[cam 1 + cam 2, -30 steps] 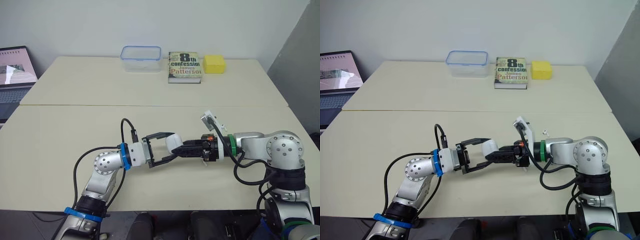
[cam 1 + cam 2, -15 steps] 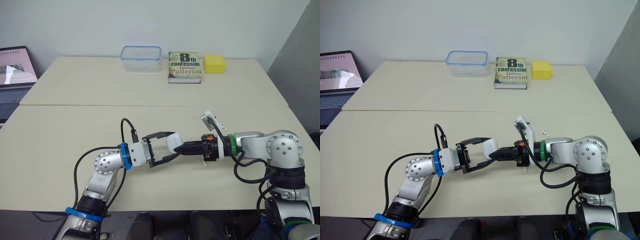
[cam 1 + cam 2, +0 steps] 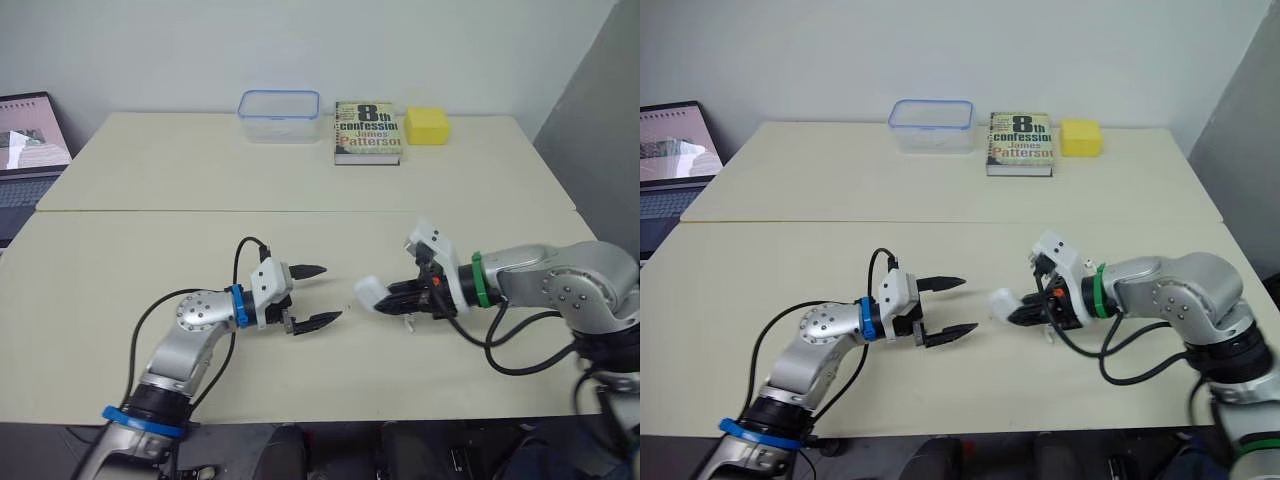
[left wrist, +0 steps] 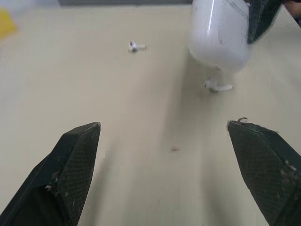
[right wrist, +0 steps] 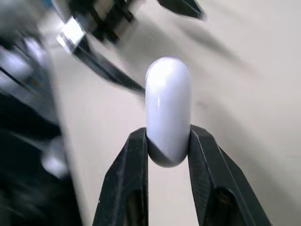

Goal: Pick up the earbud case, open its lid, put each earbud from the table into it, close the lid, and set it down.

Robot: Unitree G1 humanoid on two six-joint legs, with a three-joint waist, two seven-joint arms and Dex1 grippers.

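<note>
Right pincer (image 3: 388, 296) clamped on the white earbud case (image 3: 367, 291), one black finger on each flat side, holding it well above the tabletop (image 3: 130, 250). Lid closed as far as can be seen. Left pincer (image 3: 328, 293) wide open and empty, fingers spread, pointing toward the case from nearby without touching it. One earbud (image 4: 217, 86) lying on the tabletop below the held case. A second earbud (image 4: 137, 46) farther off on the bare surface. Along the far edge, in a row: clear plastic container (image 3: 279, 115), book (image 3: 368, 132), yellow block (image 3: 427, 127). Open laptop (image 3: 30, 150) off to the robot's far left.
</note>
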